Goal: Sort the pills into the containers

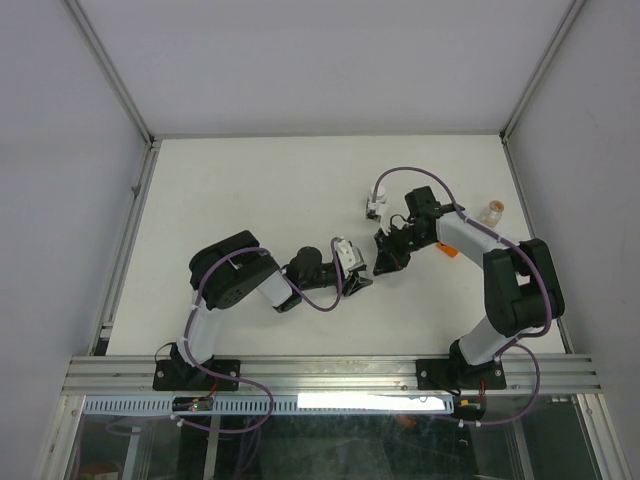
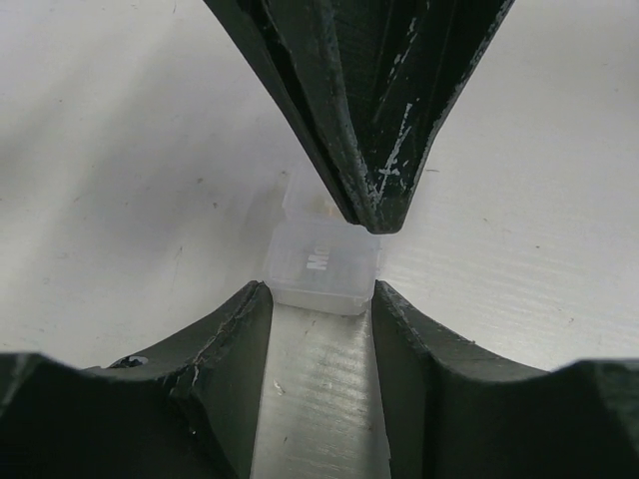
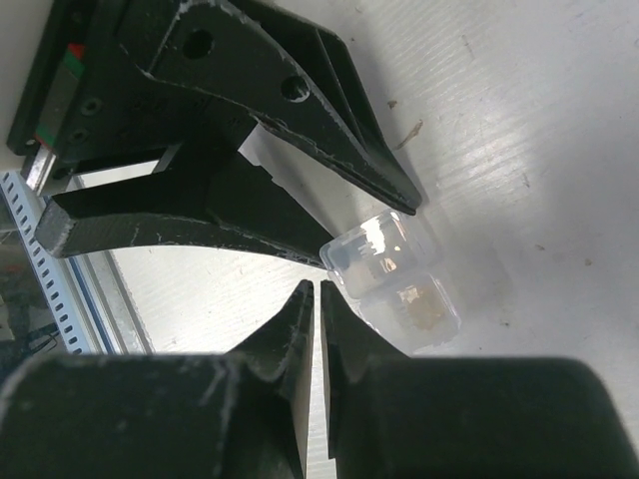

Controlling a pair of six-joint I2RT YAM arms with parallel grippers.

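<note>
The small clear two-cell box (image 2: 319, 261) lies on the white table. Its near end sits between the tips of my left gripper (image 2: 318, 295), and both fingers touch its sides. In the right wrist view the same box (image 3: 391, 279) shows something tan inside one cell (image 3: 424, 311). My right gripper (image 3: 318, 291) is shut with nothing between its fingers, its tip right beside the box. From the left wrist view, that tip hovers over the box. The tan-orange vial (image 1: 491, 212) stands apart at the table's right. From above, both grippers (image 1: 365, 278) (image 1: 383, 265) meet mid-table.
Grey walls close the table on three sides. A metal rail (image 1: 330, 375) runs along the near edge by the arm bases. Purple cables loop over both arms.
</note>
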